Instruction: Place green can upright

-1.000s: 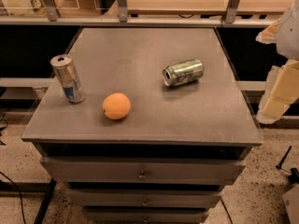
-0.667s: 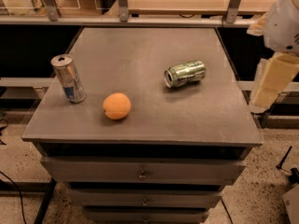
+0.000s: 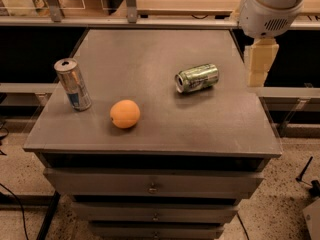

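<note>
- Gripper (image 3: 259, 64): beyond the cabinet top's (image 3: 150, 39) right edge, closer in than a second ago; spread wide open.
- Green can (image 3: 197, 77): lying on its side, right of centre, untouched.
- Orange (image 3: 125, 114), upright silver-and-blue can (image 3: 73, 84): well left.
- Reading: approach begun; grasp still ahead.

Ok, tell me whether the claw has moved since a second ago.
Yes. The beige claw has shifted left and up-frame, closer to the grey drawer cabinet's right edge, near its far corner.
</note>
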Robot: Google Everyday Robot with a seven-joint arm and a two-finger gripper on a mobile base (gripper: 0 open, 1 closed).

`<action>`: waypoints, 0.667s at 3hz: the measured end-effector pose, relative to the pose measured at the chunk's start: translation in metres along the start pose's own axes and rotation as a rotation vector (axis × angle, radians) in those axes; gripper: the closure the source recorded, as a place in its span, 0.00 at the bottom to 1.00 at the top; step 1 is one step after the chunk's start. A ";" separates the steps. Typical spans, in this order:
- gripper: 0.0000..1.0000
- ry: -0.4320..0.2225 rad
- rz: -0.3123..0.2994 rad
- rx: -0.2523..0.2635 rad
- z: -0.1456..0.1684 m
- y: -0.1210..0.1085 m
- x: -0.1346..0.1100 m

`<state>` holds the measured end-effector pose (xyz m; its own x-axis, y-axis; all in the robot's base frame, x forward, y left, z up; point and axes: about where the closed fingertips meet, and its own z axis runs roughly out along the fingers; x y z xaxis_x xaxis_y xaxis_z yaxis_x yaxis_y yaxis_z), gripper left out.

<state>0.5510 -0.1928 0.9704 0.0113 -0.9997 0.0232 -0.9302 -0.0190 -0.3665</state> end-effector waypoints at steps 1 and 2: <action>0.00 0.036 -0.144 -0.016 0.022 -0.025 -0.011; 0.00 0.040 -0.249 -0.052 0.047 -0.043 -0.019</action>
<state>0.6079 -0.1740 0.9419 0.2284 -0.9628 0.1441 -0.9184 -0.2622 -0.2963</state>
